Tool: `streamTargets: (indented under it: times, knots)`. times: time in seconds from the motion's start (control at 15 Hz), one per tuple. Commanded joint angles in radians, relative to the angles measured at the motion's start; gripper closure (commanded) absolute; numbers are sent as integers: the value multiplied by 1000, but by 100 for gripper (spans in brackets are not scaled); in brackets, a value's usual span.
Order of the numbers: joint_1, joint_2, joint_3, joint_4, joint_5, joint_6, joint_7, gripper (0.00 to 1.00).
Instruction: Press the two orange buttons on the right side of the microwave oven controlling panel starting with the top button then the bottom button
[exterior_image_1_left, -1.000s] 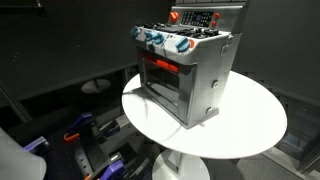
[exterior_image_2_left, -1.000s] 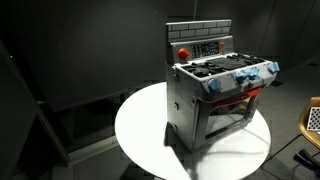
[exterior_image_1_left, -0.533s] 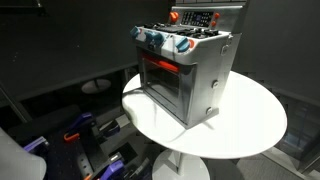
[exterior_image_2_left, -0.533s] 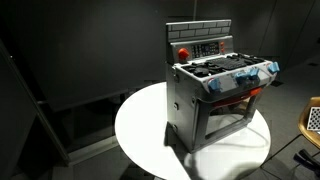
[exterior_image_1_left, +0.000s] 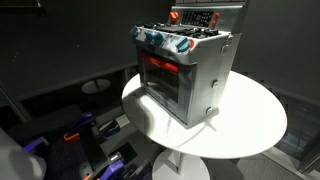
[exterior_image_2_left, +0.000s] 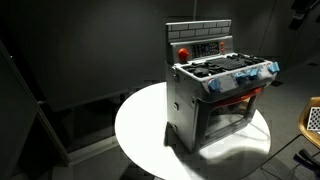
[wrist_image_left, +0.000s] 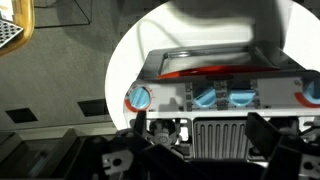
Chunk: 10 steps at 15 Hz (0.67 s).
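Note:
A toy metal oven (exterior_image_1_left: 188, 75) stands on a round white table (exterior_image_1_left: 250, 130) and shows in both exterior views (exterior_image_2_left: 215, 100). Its control panel (exterior_image_2_left: 208, 47) rises at the back of the stovetop, with a red round button (exterior_image_2_left: 184, 52) at one end. It also shows in an exterior view (exterior_image_1_left: 197, 17). The orange buttons can be made out. In the wrist view my gripper (wrist_image_left: 198, 150) is open and empty, hanging above the stovetop grate (wrist_image_left: 225, 135). Blue knobs (wrist_image_left: 204, 97) and the red-handled oven door (wrist_image_left: 210, 72) lie beyond it. The panel is out of the wrist view.
The table edge drops to a dark floor all round. Cluttered gear with orange and purple parts (exterior_image_1_left: 80, 135) lies on the floor near the table. A mesh object (exterior_image_2_left: 313, 120) sits at the edge of an exterior view.
A dark part of my arm has come into the top corner of an exterior view. The oven and table have not moved.

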<state>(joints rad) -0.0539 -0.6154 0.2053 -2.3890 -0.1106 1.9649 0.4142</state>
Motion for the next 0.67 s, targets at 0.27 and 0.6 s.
streamTargets:
  times: [0.27, 0.6]
  knots:
    - [-111, -48, -22, -99, -57, 230, 161, 0]
    - [-111, -20, -29, -82, -47, 213, 137, 0]
